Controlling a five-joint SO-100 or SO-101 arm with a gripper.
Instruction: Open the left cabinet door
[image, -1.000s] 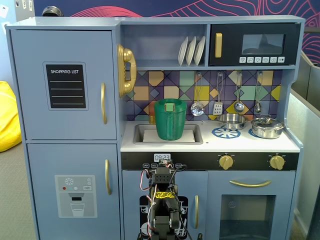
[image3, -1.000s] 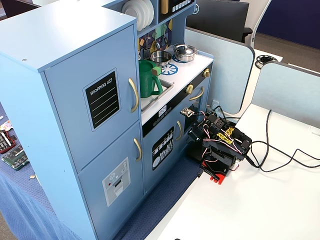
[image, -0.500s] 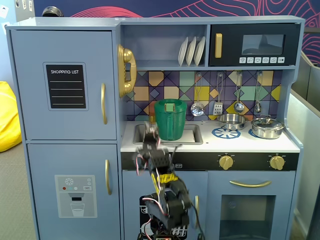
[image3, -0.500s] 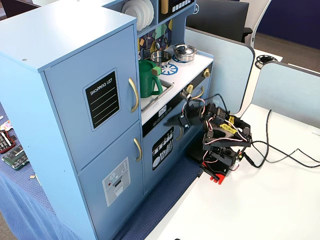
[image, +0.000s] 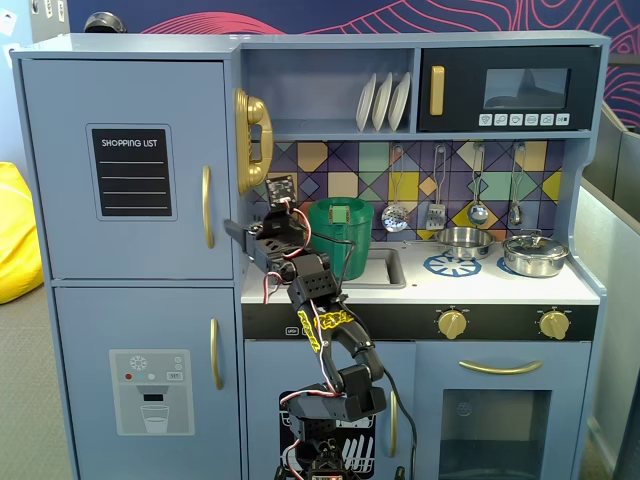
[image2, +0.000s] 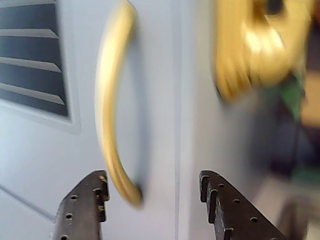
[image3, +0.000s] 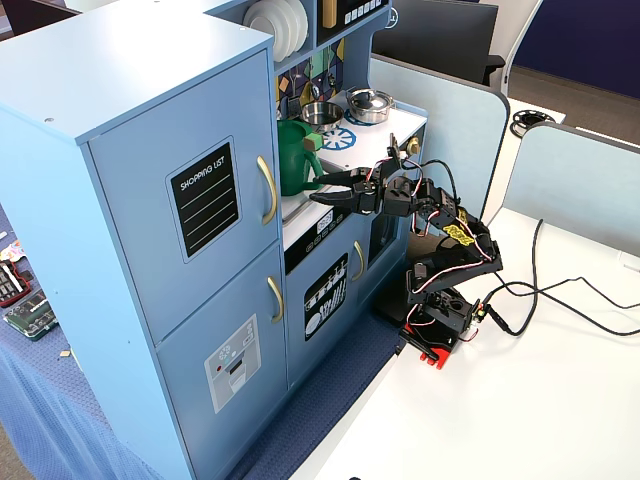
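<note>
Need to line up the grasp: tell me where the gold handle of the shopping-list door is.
In the wrist view the gold handle runs vertically just right of the chalkboard panel, its lower end between the open jaws and nearer the left one; the gripper sits just beside it.

In the wrist view we see our gripper (image2: 152, 192) with its two dark fingers (image2: 82, 207) spread apart at the bottom edge. The curved gold handle (image2: 111, 105) of the left cabinet door (image2: 50, 165) rises just above the left finger, blurred. The chalkboard panel (image2: 32, 55) sits upper left; a blurred gold telephone (image2: 255, 45) upper right.
</note>
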